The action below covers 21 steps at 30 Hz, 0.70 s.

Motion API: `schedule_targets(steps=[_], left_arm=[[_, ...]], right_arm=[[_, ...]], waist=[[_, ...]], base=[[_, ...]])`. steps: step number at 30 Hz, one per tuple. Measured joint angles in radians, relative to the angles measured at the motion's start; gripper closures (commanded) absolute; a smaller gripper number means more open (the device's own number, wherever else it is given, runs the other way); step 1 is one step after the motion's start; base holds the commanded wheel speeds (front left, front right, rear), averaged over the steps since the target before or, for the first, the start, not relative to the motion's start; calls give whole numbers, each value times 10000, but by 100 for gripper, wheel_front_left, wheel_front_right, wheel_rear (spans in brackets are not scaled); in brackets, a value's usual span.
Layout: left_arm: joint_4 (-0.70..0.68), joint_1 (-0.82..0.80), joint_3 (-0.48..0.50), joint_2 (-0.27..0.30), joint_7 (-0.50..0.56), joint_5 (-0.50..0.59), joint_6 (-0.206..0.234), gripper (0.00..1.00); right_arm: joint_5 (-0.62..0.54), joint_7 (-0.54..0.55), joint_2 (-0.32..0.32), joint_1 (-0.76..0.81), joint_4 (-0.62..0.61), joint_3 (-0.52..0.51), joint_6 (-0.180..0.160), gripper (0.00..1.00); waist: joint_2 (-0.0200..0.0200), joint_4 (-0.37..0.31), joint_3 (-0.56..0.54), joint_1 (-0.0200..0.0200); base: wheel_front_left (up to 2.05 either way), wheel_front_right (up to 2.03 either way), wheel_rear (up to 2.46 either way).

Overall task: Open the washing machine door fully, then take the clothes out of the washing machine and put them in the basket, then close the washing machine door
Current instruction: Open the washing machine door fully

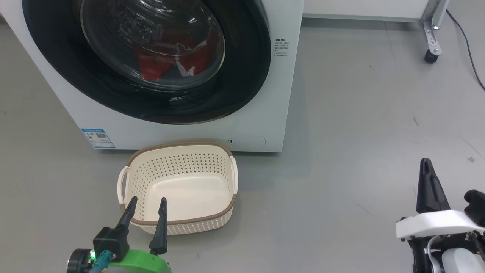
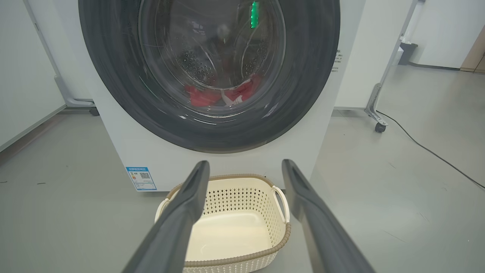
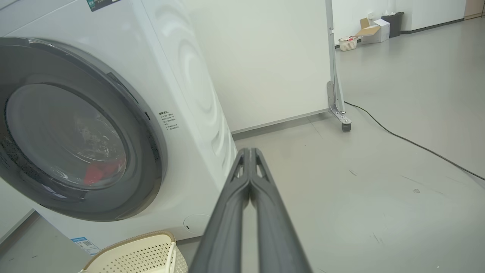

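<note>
left pincer (image 1: 148, 198) wide apart, gripping nothing, by basket (image 1: 178, 145) side farthest from washer (image 1: 282, 94). right pincer (image 1: 426, 163) squeezed together, nothing in it, off past washer's right corner, above floor (image 1: 360, 132). basket sits right at washer's front, under door (image 1: 246, 76). door shut, red clothes (image 1: 151, 66) behind its glass, inside washer.

Bright, even light, soft shadows. Reflections streak the washing machine door (image 2: 209, 72) beyond the left fingers (image 2: 182, 216); wrist-view edges bow.
</note>
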Motion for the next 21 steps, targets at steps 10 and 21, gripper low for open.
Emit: schedule_targets(steps=[10,21], left_arm=[[-127,-534,-311,0,0,-4,-17,0],[-259,-1009,-587,0,-2,-130,-29,0]], right_arm=[[2911,274,222,-1023,-199,-1147,230,100],[5628,1392,234,-2884,-397,-1944,226,100]], waist=[[0,353,826,0],[0,898,1686,0]], base=[[0,0,0],[0,0,0]])
